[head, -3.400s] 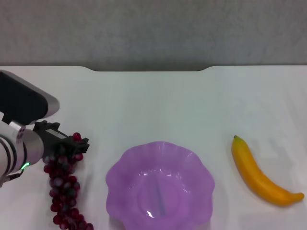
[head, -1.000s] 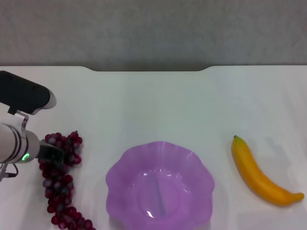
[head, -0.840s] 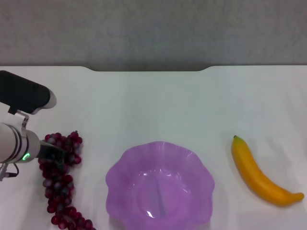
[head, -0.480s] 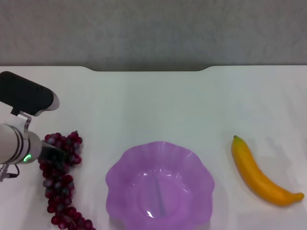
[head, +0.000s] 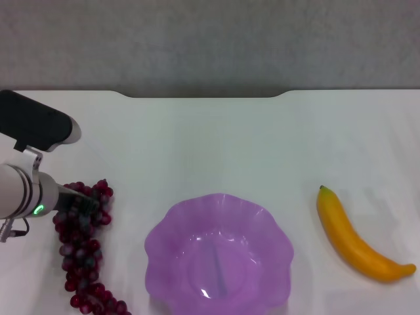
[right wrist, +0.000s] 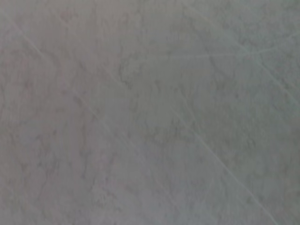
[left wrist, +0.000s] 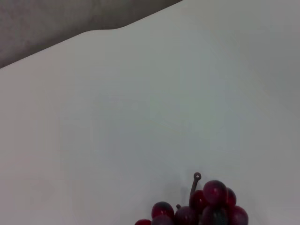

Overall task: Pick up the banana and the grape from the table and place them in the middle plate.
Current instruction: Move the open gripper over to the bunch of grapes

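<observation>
Translucent plastic plate (head: pixel 218 252), glossy banana (head: pixel 354 239), matt table (head: pixel 216 144)

Bench (head: pixel 216 138) layout
Middle plate (head: pixel 218 252) at centre; grape (head: pixel 84 252) at 9 o'clock of it, banana (head: pixel 357 239) at 3 o'clock.

Ahead of me a grey wall (head: pixel 210 42) with a fine speckled texture runs the full width of the head view; the same wall (left wrist: pixel 56 21) shows as a dark wedge in my left wrist view. My right wrist view shows only a grey mottled surface (right wrist: pixel 150 112) crossed by faint pale lines
</observation>
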Robot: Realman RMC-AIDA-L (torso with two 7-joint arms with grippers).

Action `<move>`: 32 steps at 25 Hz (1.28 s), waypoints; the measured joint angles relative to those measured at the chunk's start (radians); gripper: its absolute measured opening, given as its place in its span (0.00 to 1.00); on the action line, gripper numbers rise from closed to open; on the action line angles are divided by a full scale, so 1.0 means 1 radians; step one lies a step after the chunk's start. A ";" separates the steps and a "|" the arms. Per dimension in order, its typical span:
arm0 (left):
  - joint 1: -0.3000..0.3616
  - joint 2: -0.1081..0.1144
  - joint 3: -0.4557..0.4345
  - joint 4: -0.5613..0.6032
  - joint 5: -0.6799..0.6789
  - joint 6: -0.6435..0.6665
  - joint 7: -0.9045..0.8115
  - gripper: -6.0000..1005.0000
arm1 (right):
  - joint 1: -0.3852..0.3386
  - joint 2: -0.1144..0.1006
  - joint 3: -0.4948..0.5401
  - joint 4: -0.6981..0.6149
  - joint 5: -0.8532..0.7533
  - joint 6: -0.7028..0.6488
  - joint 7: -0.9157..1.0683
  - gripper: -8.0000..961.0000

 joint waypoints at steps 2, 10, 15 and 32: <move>-0.002 0.000 0.002 0.014 0.002 0.010 -0.005 0.34 | 0.000 0.000 -0.003 -0.002 0.000 0.000 0.000 0.51; -0.022 0.001 -0.007 0.070 0.003 0.031 -0.011 0.50 | 0.000 0.000 -0.014 -0.006 0.002 0.000 0.000 0.51; -0.031 0.001 -0.007 0.092 0.003 0.044 -0.012 0.56 | 0.001 0.000 -0.014 -0.006 0.001 0.000 0.000 0.51; -0.046 -0.001 0.000 0.125 0.001 0.057 -0.015 0.41 | 0.008 0.000 -0.021 0.002 0.000 0.000 -0.001 0.51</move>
